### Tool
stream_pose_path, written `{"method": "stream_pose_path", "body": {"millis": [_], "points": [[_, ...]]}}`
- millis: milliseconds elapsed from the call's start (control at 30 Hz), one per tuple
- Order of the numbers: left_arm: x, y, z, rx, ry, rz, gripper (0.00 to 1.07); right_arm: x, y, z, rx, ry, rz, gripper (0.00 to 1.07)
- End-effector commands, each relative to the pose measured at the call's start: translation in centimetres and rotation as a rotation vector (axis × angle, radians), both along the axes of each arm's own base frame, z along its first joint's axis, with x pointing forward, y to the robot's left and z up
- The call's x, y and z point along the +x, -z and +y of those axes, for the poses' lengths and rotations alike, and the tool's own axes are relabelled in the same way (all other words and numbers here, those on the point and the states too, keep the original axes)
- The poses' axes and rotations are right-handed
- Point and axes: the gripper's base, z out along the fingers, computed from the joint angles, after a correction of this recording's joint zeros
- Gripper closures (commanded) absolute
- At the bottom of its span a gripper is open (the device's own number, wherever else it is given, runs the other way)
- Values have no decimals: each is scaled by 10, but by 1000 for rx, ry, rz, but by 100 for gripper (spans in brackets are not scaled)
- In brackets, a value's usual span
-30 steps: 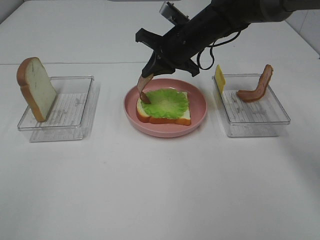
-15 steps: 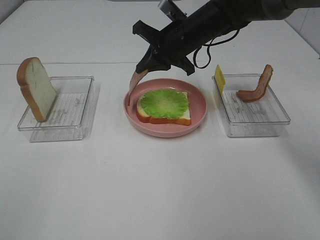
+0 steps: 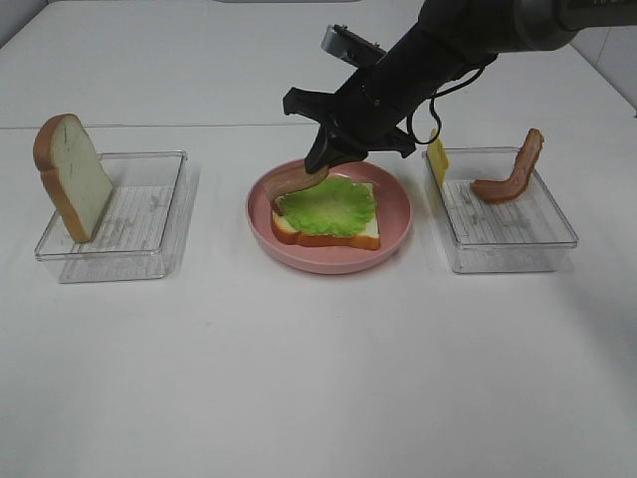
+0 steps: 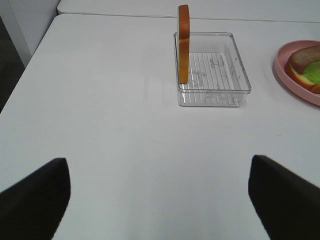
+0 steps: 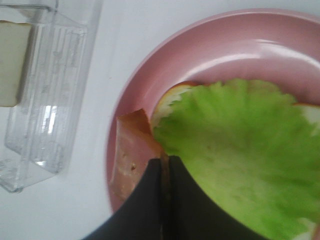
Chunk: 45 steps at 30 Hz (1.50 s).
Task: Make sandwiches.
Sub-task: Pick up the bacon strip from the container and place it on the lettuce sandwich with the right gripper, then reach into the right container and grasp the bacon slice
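Note:
A bread slice topped with a green lettuce leaf point(image 3: 326, 204) lies on the pink plate point(image 3: 396, 219). My right gripper point(image 3: 324, 164) is shut on one end of a brown bacon strip point(image 3: 289, 182), low over the plate's back left. The strip's free end curves down by the left edge of the bread. In the right wrist view the shut fingers point(image 5: 150, 200) pinch the bacon point(image 5: 130, 155) beside the lettuce point(image 5: 235, 150). A second bread slice point(image 3: 72, 177) leans upright in the left tray point(image 3: 139, 224). My left gripper point(image 4: 157, 162) is open and empty, well short of that tray point(image 4: 212, 70).
The right clear tray point(image 3: 508, 224) holds a yellow cheese square point(image 3: 437, 157) on edge and another bacon strip point(image 3: 510, 171). The right arm reaches in from the back right over the plate. The left wrist view shows the bread slice point(image 4: 183, 44) and the plate's edge point(image 4: 295, 82).
The right gripper swung the bacon out to the plate's left rim, then came back right and down. The strip now curls at the left edge of the bread.

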Motion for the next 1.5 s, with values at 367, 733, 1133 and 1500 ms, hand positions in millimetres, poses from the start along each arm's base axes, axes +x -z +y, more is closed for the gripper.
{"method": "stream_pose_path", "body": {"millis": [367,733,1133,1500], "points": [[-2,-1,-1,0,0,-32,18,4,-4,-12,-126,6,-55,107],[-2,-1,-1,0,0,-32,18,5,-4,-14,-147,-3,-65,101],[-2,-1,-1,0,0,-32,18,1,-20,-14,-147,-19,-76,9],[-2,-1,-1,0,0,-32,18,-20,-124,-39,-238,-62,-186,9]]}}
